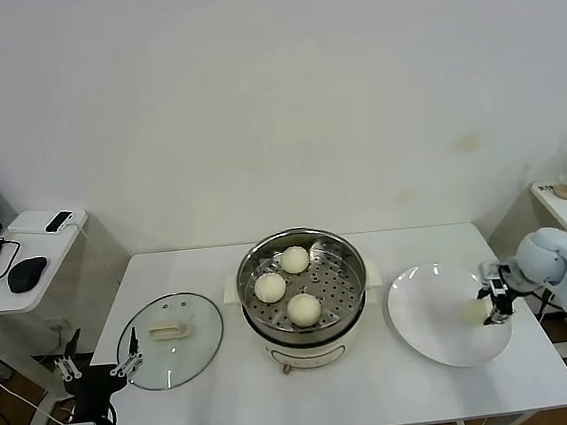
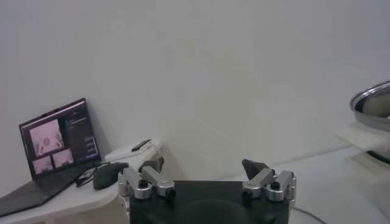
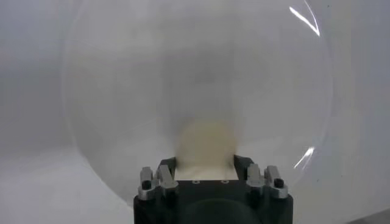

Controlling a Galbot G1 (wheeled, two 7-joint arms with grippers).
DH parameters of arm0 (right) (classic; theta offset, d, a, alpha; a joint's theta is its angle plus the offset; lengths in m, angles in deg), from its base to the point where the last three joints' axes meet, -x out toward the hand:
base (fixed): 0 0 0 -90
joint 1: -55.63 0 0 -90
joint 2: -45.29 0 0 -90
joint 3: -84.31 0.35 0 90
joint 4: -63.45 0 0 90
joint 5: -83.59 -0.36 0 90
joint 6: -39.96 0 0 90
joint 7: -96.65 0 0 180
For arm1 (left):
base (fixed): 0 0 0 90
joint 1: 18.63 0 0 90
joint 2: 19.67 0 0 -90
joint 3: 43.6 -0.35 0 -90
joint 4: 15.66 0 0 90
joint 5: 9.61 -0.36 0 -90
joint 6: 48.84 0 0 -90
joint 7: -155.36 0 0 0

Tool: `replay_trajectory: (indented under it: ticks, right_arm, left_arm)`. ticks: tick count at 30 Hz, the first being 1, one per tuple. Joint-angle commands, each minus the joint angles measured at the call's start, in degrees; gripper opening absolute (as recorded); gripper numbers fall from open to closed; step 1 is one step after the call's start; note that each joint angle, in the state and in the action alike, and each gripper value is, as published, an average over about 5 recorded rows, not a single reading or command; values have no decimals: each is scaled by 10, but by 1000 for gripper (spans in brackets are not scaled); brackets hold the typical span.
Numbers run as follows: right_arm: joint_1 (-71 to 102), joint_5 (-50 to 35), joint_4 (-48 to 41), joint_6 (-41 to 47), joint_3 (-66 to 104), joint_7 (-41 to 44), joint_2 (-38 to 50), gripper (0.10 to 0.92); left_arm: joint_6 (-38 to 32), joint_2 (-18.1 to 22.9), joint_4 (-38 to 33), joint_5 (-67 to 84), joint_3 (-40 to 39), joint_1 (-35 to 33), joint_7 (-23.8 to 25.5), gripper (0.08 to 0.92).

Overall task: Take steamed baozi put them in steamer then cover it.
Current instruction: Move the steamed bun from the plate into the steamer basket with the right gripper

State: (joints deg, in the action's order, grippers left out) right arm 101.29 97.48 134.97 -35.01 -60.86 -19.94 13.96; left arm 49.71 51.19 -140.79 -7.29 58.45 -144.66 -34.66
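Last baozi sitting on the plate, out to the right of the steamer; right gripper down on it, fingers narrowed to either side of the bun and touching or all but touching it, bun seated right between them in the wrist view; lifted or not, cannot tell. Round bun, so no long axis to line up with. Three baozi already in the steamer on the perforated tray; open patch on the tray's right side, nearest the plate. Next move judged to turn on this: steamer lying to the left of the plate, so up and across leftward to that gap. Right arm clearly the nearer one. Cover flat on the counter left of the steamer, handle up; left gripper parked beyond the cover's far-left edge, fingers wide, holding nothing. No brand, label or readable writing anywhere.
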Motion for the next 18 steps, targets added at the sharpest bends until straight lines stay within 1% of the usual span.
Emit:
replay_trajectory:
  ticks: [1, 5, 9, 15, 18]
  right_arm:
    - [-154, -71, 55, 17, -117, 9, 38, 602]
    - [-258, -117, 88, 30, -193, 6, 41, 602]
    - [-364, -180, 122, 53, -274, -6, 20, 602]
    - [-516, -282, 163, 101, -402, -42, -60, 608]
    - [-558, -334, 173, 126, -437, -62, -106, 611]
  left_arm:
    - [1, -1, -2, -1, -1, 2, 0, 823]
    - [1, -3, -2, 0, -1, 4, 0, 823]
    - [0, -5, 1, 1, -1, 5, 1, 823]
    - [2, -8, 0, 2, 2, 5, 1, 823]
    - [3, -8, 0, 2, 5, 4, 1, 823]
